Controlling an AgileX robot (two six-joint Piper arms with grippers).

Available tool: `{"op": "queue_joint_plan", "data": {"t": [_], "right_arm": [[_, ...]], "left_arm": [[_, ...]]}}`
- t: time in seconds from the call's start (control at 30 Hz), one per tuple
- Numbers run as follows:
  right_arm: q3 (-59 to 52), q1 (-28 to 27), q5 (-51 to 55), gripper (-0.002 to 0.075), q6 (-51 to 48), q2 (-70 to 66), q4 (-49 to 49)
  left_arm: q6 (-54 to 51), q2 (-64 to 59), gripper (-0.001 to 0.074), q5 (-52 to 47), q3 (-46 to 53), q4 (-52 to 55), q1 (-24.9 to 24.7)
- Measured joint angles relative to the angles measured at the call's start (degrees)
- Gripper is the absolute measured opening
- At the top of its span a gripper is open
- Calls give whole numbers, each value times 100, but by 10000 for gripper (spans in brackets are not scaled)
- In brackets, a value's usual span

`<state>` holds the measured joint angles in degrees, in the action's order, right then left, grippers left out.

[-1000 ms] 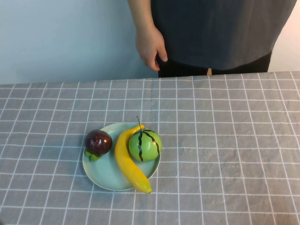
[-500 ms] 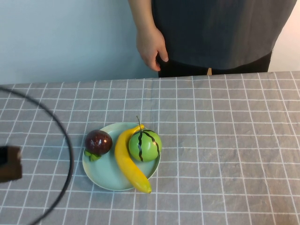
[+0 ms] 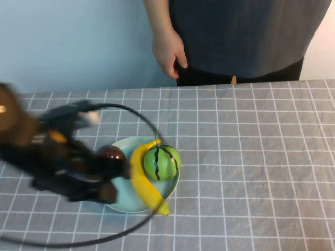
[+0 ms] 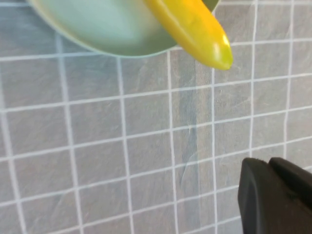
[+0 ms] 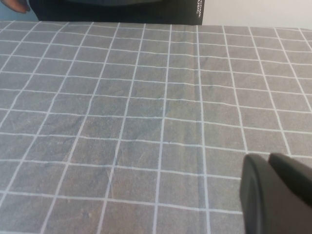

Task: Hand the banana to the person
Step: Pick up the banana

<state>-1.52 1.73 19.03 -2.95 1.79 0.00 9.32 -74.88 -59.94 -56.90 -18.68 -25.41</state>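
Sweeping in from the robot's left since half a second ago, the left arm (image 3: 57, 157) now lies blurred across the near-left part of the worktop (image 3: 251, 157), covering the left side of the pale green plate (image 3: 167, 189) that was fully visible before. Its left claw (image 3: 91, 185) sits low at the plate's near-left edge; it is clenched shut on nothing. A black cable (image 3: 141, 117) loops over the plate from the arm.

The banana (image 3: 142, 178) lies on the plate exactly as before, curving from its stem near the far rim to its greenish tip, which overhangs the near rim. Just to its right, touching it, sits a round green striped melon (image 3: 163, 162). A dark purple fruit (image 3: 110, 153) sits on the plate's left side (partly hidden by the arm).

The person (image 3: 241, 36) stands at the far edge of the worktop, hand (image 3: 168, 52) hanging at their side, unchanged.

From the left wrist, the banana's tip (image 4: 204, 36) pokes past the plate rim (image 4: 112, 41) over the grey checked cloth.

The right claw (image 5: 275, 195) hovers over bare cloth elsewhere on the worktop; it is shut on nothing.
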Motion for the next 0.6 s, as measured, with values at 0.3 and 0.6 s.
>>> {"op": "queue_joint_plan", "data": {"t": [0.3, 0.6], "right_arm": [[0, 0, 0, -7, 0, 0, 0], [0, 0, 0, -7, 0, 0, 0]], "left_arm": [[310, -1749, 5, 100, -1260, 555, -920], [182, -2897, 461, -349, -2004, 898, -929]]}}
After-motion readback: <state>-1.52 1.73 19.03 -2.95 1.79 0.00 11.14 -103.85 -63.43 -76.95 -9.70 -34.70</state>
